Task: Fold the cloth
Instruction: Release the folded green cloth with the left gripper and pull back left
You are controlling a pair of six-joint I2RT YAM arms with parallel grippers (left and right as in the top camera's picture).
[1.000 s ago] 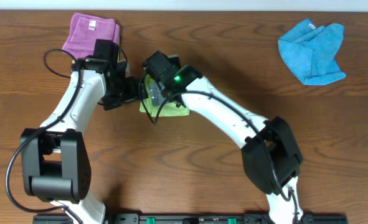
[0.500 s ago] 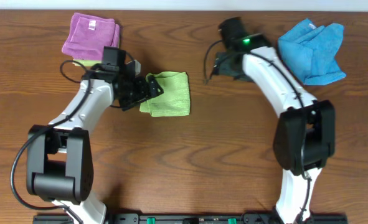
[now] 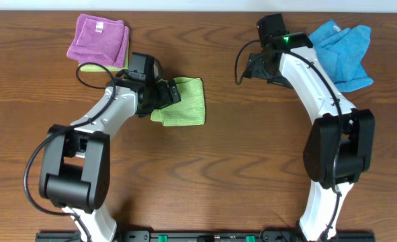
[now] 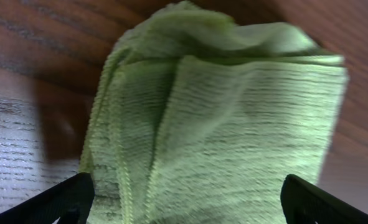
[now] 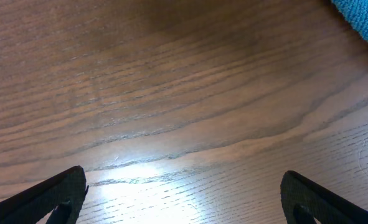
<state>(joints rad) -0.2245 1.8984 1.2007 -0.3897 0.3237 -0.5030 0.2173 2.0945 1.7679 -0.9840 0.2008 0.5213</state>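
Currently I am hovering both wide open: left gripper (image 3: 164, 94) over the cloth (image 3: 186, 102), right gripper (image 3: 247, 67) near the far edge of the tabletop (image 3: 218, 175).

Lime-green cloth (image 3: 183, 102), purple towel (image 3: 99, 37), blue towel (image 3: 342, 50), brown wood-grained table (image 3: 218, 168).

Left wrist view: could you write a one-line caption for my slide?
Open left pincer framing the folded lime-green cloth on the wooden table.
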